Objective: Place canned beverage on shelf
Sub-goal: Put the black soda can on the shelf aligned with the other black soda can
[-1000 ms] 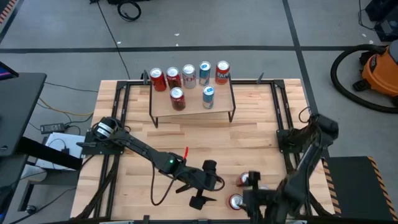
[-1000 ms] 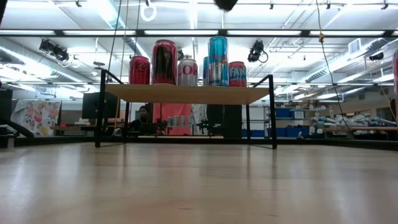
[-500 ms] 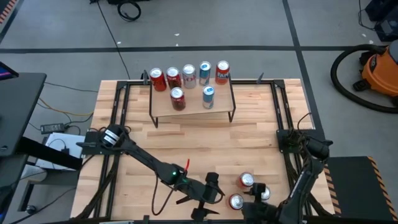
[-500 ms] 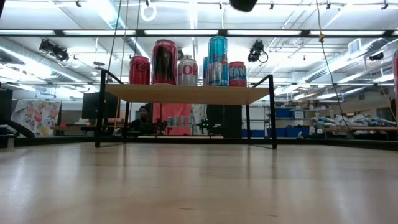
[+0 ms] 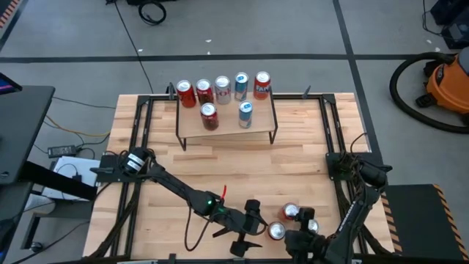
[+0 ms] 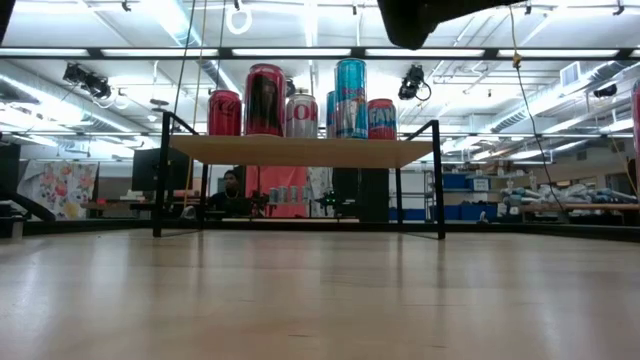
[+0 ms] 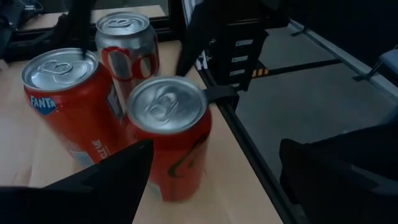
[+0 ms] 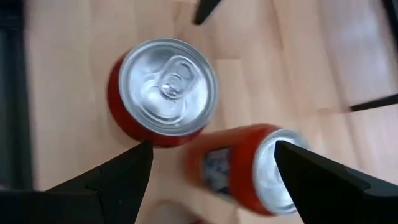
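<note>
Three cans stand upright on the tabletop near its front right: a red can (image 5: pixel 276 232) (image 7: pixel 168 130), an orange Fanta can (image 5: pixel 291 213) (image 7: pixel 62 99) and a silver-and-red can (image 5: pixel 308 226) (image 7: pixel 127 56). My left gripper (image 5: pixel 255 226) (image 7: pixel 211 180) is open, just left of the red can, pointing at it. My right gripper (image 5: pixel 300 240) (image 8: pixel 211 180) is open above the cans, looking down on the red can (image 8: pixel 165 93) and the Fanta can (image 8: pixel 261 168). The shelf (image 5: pixel 227 126) (image 6: pixel 300 150) stands on black legs at the far middle, with several cans on it.
A black metal frame (image 5: pixel 333 147) runs along the table's left and right sides, and a rail of it (image 7: pixel 249 155) lies just beyond the three cans. The shelf's near half holds two cans. A dark part of an arm (image 6: pixel 420 15) hangs at the top of the low view.
My left gripper has sunk and gone toward the table's right and near edges, nearing the red can. My right gripper has come down over the cans and tipped to point more steeply down. The red can has shifted slightly toward the far side; the other cans have stayed where they were.
</note>
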